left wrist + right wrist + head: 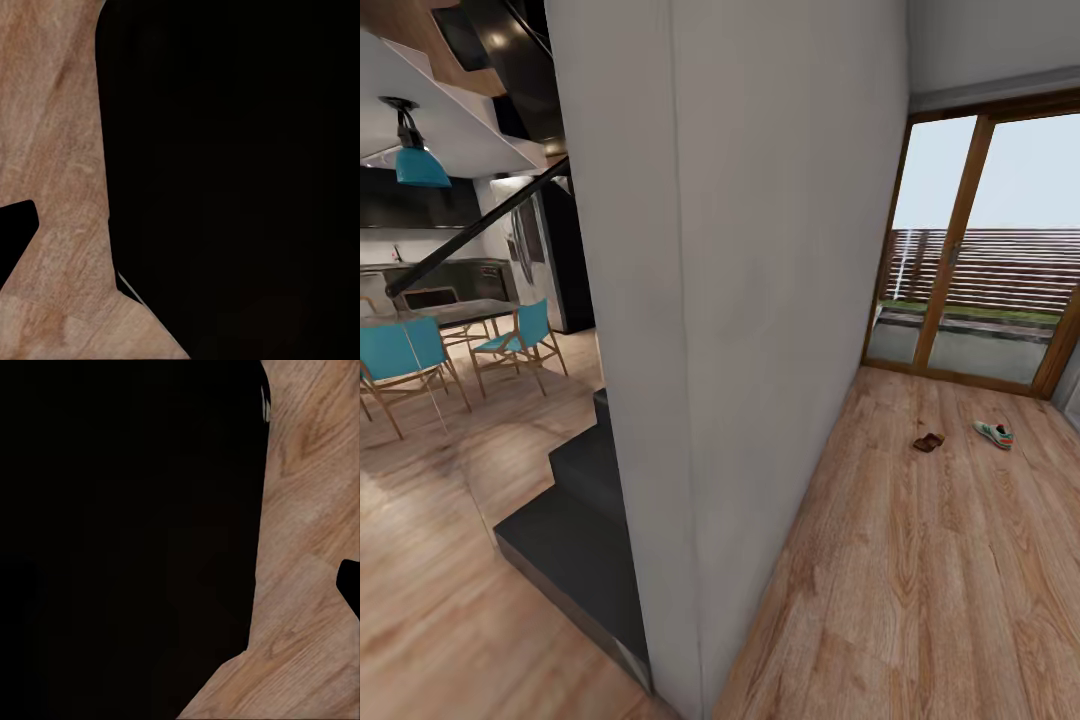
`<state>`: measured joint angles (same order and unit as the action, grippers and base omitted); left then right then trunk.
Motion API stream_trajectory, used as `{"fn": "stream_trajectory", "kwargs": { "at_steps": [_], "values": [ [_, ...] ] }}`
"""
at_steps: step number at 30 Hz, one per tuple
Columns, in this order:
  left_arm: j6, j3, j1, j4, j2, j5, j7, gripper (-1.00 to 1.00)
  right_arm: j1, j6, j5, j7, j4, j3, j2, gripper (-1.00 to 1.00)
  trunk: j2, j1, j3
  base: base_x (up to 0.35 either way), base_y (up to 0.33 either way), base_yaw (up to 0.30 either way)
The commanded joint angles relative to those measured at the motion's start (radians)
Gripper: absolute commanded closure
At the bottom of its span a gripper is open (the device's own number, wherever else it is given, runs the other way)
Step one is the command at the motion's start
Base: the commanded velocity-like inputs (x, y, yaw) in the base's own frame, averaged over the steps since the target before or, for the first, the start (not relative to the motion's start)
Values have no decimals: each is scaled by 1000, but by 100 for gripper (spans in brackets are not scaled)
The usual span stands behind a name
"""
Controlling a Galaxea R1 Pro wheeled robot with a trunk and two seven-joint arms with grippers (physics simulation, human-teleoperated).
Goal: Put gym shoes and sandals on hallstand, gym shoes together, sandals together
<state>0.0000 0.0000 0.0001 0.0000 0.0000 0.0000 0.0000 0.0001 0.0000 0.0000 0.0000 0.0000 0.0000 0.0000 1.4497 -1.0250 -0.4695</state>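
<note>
While a grey wall (760,300) looms close, one gym shoe (993,433) and a sandal (928,442) lie apart on the corridor floor (920,580); can't tell either arm's fingers' state.

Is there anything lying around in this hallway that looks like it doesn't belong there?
Yes. An off-white sneaker with green stripes and an orange heel lies loose on the wood-plank corridor floor near the glass door, and something small, flat and brown, apparently a leather sandal or two, sits apart beside it. Both are out in the open walkway.
</note>
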Motion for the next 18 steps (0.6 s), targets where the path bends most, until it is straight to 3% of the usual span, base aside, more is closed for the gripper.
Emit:
{"fn": "stream_trajectory", "kwargs": {
  "at_steps": [1, 8, 12, 18],
  "values": [
    [0, 0, 0, 0, 0, 0, 0, -100, 0, 0, 0, 0, 0, 0, 0, -100, 0, 0, 0, 0, 0, 0],
    [-2, 2, 0, 3, -2, -2, -2, -100, 5, -2, 0, -4, -6, 2, 5, -100, 0, 0, 0, 0, 0, 0],
    [-2, 2, 0, -5, -2, 0, -2, -100, -8, -3, 0, -4, -25, 2, 21, -100, 0, 0, 0, 0, 0, 0],
    [-4, 2, 0, -10, -2, 3, -2, -100, -26, -3, 0, -3, -59, 2, 18, -100, 0, 0, 0, 0, 0, 0]
  ]
}}
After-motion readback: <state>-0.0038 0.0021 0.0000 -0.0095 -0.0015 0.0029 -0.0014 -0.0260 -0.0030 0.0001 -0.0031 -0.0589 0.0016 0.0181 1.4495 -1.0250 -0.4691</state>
